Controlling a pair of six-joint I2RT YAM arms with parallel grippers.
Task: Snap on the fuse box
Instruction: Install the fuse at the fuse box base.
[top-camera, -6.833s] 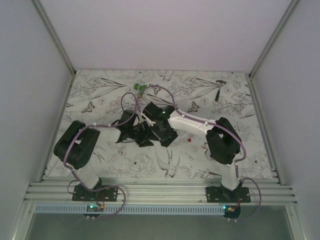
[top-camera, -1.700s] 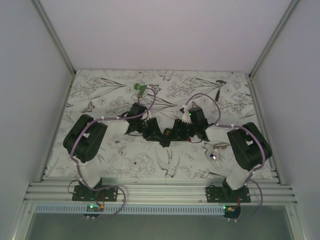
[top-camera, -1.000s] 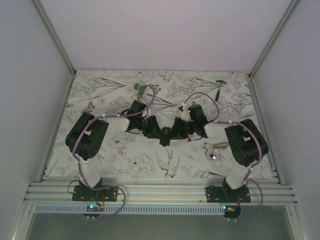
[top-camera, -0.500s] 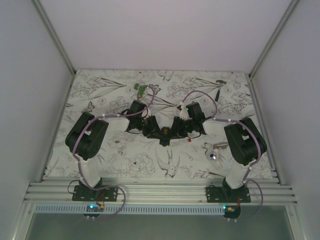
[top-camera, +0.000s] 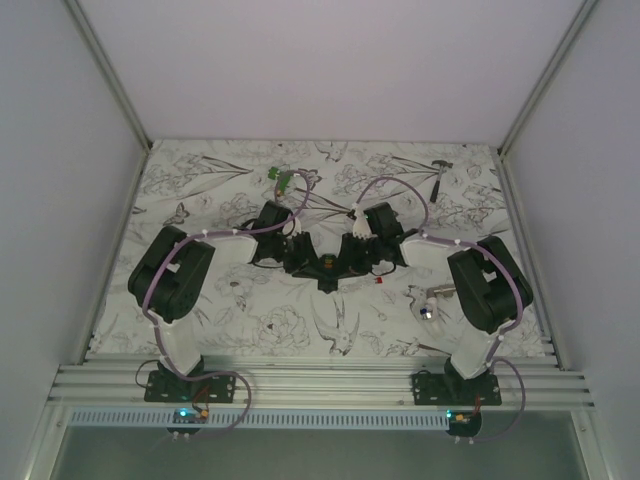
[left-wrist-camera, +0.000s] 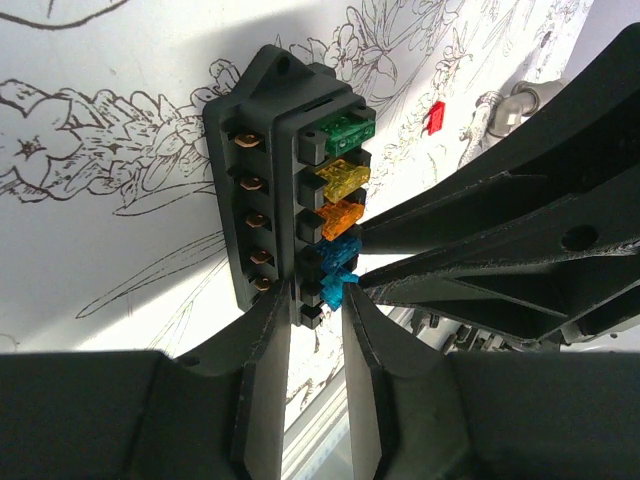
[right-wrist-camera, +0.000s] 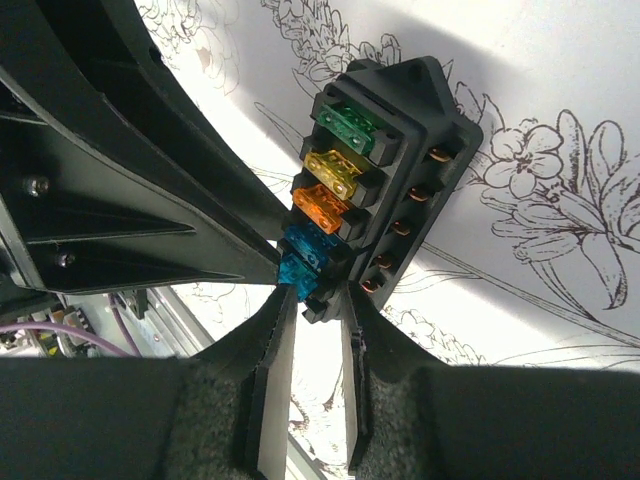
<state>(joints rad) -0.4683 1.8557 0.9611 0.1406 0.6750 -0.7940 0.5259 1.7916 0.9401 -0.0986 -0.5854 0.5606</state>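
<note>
- Noted left arm (top-camera: 170, 280) and right arm (top-camera: 487, 285) both bent at the elbow and reaching inward, wrists nose to nose over the middle of the bench (top-camera: 200, 190).
- Found left fingers (left-wrist-camera: 262, 380) set at a narrow gap, clamped on the near end of the fuse box (left-wrist-camera: 285, 190), with the rest of the box sticking out beyond the fingertips.
- Found right fingers (right-wrist-camera: 268, 380) likewise nearly together, pinching that same near end from the opposite side.
- Saw, in each wrist view, the other pair's tips touching or just beside the light-blue fuse.
- Counted five fuses (left-wrist-camera: 338, 215) in one row running away from the fingertips: light blue nearest, then blue, orange, yellow, green farthest.
- Saw brass terminals (left-wrist-camera: 250, 185) in a row down the box's side face.
- Could not tell whether the box touches the bench or hangs just above it.
- Logged small red piece (left-wrist-camera: 434, 117) on the bench beyond the left fingers, apart from the box.
- Logged white-silver thing (top-camera: 430, 305) with blue dot well off to the side of the right fingers, near the right arm's elbow.
</note>
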